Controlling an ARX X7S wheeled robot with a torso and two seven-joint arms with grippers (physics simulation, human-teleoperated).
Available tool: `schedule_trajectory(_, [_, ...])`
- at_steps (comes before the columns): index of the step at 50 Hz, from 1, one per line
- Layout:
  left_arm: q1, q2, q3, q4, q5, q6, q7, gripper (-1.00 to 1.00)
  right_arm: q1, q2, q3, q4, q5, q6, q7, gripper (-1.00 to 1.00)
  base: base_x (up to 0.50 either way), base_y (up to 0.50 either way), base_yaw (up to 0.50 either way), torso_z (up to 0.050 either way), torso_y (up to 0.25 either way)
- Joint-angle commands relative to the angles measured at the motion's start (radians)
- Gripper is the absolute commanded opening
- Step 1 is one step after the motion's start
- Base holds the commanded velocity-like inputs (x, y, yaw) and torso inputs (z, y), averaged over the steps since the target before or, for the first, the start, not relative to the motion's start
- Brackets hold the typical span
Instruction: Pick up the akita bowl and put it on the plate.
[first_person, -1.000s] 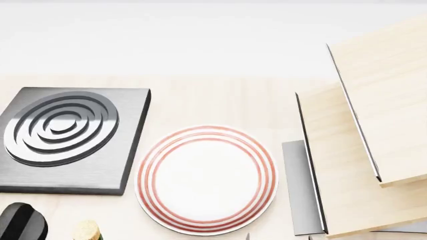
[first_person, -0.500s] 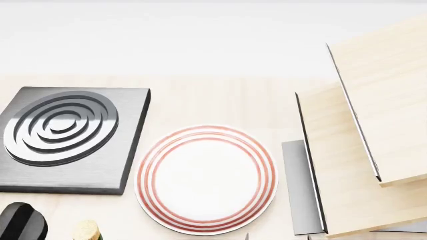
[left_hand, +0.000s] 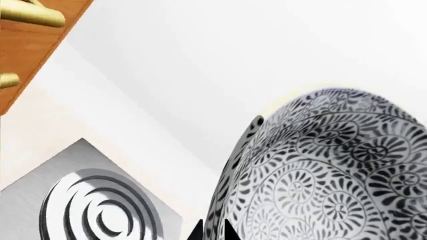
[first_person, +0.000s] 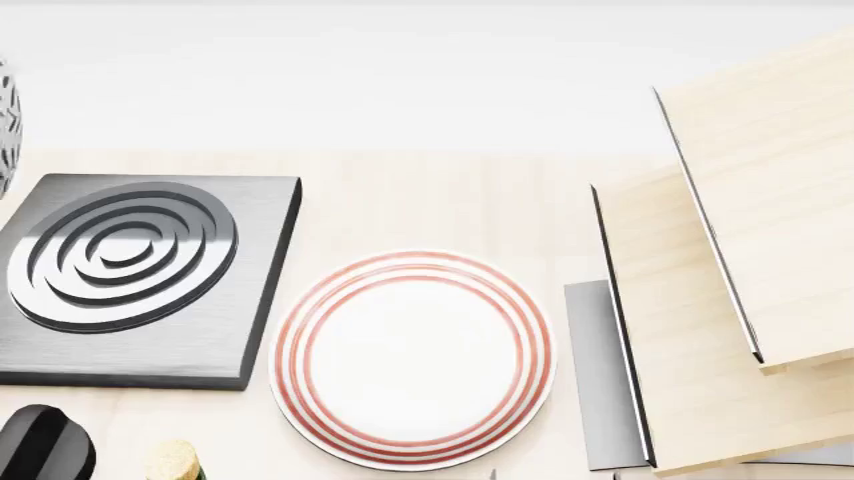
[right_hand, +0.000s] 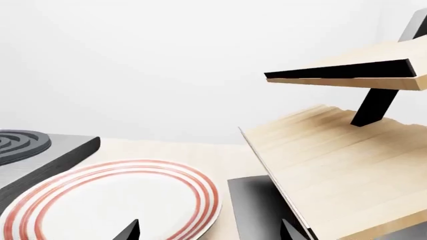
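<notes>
One sliver of the deep, floral-patterned akita bowl (first_person: 6, 120) now enters at the far left — absent a second ago, apparently carried by the left gripper (left_hand: 212, 231), grip unclear — toward the empty red-ringed white plate (first_person: 412, 360).

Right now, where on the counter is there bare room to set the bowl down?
The plate is empty. Bare wood lies behind it, between the stove burner and the wooden shelf. The front left corner is crowded, and only a thin strip separates burner and plate.
</notes>
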Motion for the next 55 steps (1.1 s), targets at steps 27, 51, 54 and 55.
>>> schedule_trajectory(27, [-0.462, 0.214, 0.442, -0.524, 0.162, -0.143, -0.088, -1.00, 0.006, 0.007, -0.008, 0.016, 0.022, -0.010, -0.002, 1.00, 0.00, 0.00, 0.00, 0.000, 0.000])
schedule_trajectory(51, [-0.699, 0.306, 0.775, -0.922, 0.387, -0.323, 0.158, -1.00, 0.009, 0.005, -0.017, 0.038, 0.030, -0.024, -0.006, 1.00, 0.00, 0.00, 0.00, 0.000, 0.001])
schedule_trajectory(54, [-0.718, 0.313, 0.799, -0.922, 0.406, -0.336, 0.152, -1.00, 0.012, 0.004, -0.020, 0.044, 0.031, -0.025, -0.008, 1.00, 0.00, 0.00, 0.00, 0.000, 0.000])
schedule_trajectory(55, [-0.721, 0.316, 0.791, -0.928, 0.399, -0.335, 0.148, -1.00, 0.013, 0.004, -0.020, 0.046, 0.030, -0.026, -0.007, 1.00, 0.00, 0.00, 0.00, 0.000, 0.000])
